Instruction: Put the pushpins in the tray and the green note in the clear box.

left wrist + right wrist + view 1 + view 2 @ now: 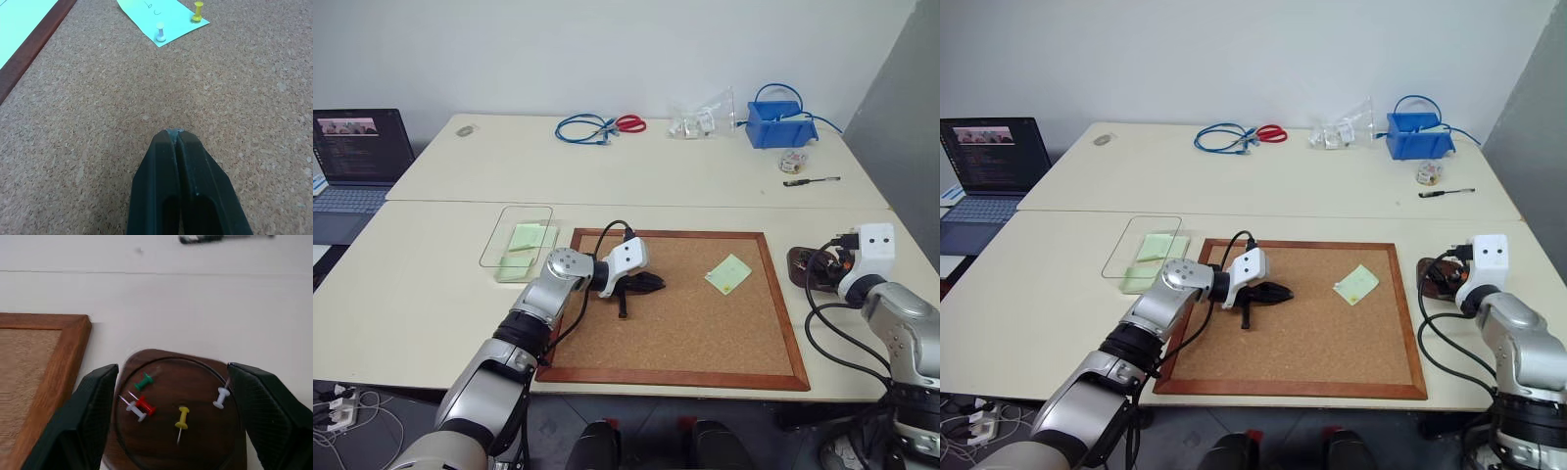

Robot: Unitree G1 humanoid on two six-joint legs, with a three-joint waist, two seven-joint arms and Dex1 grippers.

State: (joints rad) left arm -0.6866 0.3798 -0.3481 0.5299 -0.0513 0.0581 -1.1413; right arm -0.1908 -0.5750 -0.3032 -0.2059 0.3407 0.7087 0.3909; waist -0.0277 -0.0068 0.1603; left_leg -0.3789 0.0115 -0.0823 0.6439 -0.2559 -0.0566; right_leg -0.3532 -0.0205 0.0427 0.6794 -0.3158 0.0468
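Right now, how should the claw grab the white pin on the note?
Grip the white pushpin by its plastic head, from above. It stands upright, stuck through the green note into the corkboard, so only the waisted head offers purchase.

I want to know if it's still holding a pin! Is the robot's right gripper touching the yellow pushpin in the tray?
Apart. The right wrist view shows the right gripper open, its fingers outside the tray, while the yellow pushpin lies loose between them.
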